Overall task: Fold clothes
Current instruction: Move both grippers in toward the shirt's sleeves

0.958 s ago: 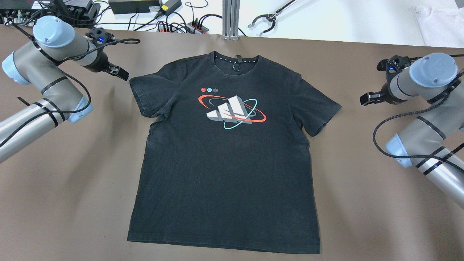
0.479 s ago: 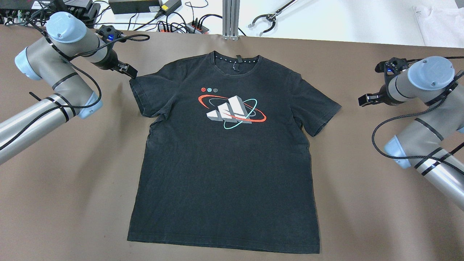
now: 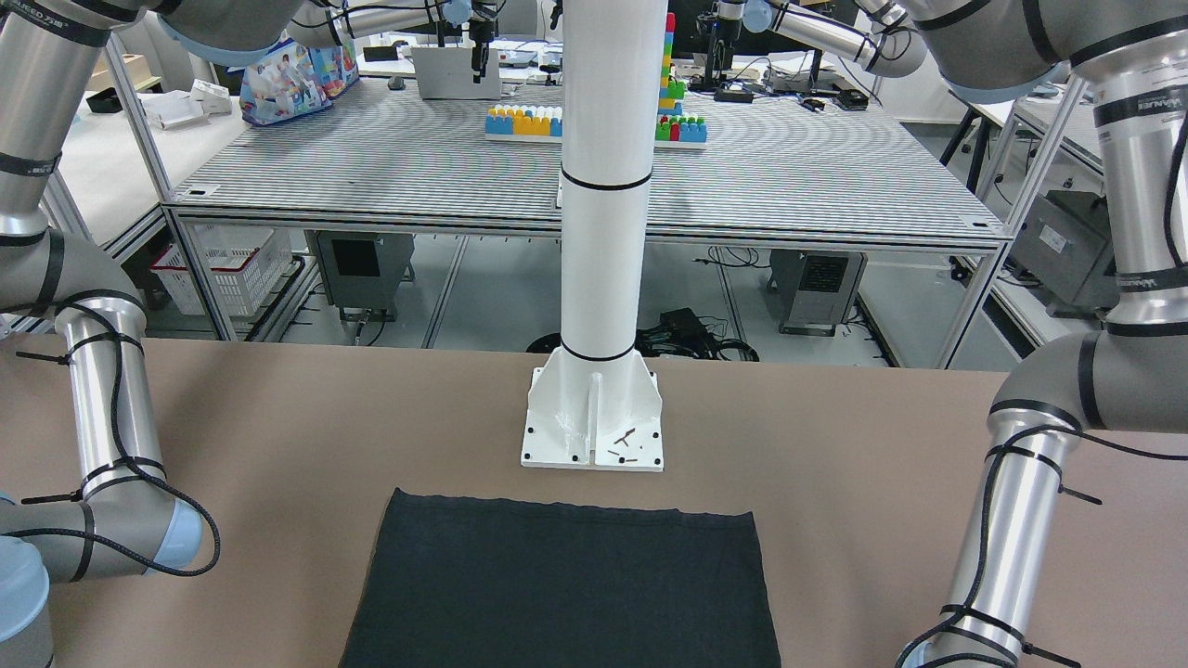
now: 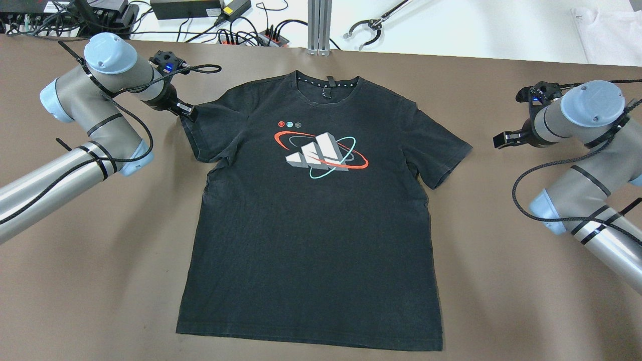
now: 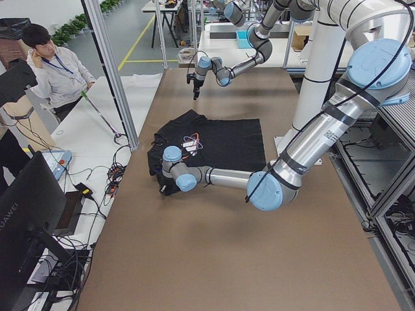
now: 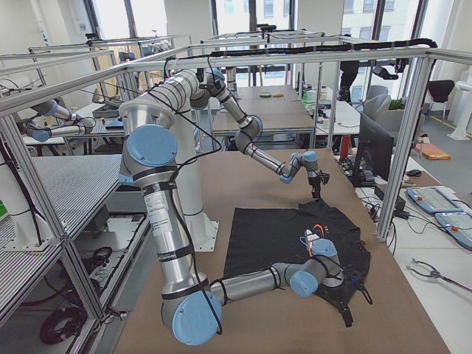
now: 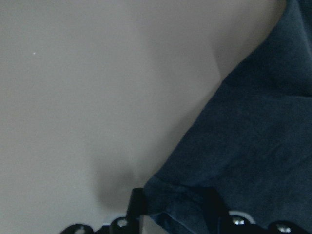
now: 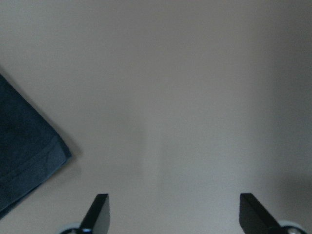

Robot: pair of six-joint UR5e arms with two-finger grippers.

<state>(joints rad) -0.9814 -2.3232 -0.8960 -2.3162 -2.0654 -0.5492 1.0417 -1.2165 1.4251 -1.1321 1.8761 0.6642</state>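
- Shirt (image 4: 311, 225) flat on the table (image 4: 100, 276), print up, collar far from me.
- My left fingers (image 7: 137, 204) part-narrowed astride the left sleeve (image 4: 205, 133) hem, apparently not clamped; push deeper before pinching so both layers catch.
- My right fingers (image 8: 97, 209) wide over bare table, off the right sleeve (image 4: 436, 155); should mirror.

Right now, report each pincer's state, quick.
Left pincer: open, T-shirt sleeve corner between the jaws, not clamped.
Right pincer: open, empty, over bare table.
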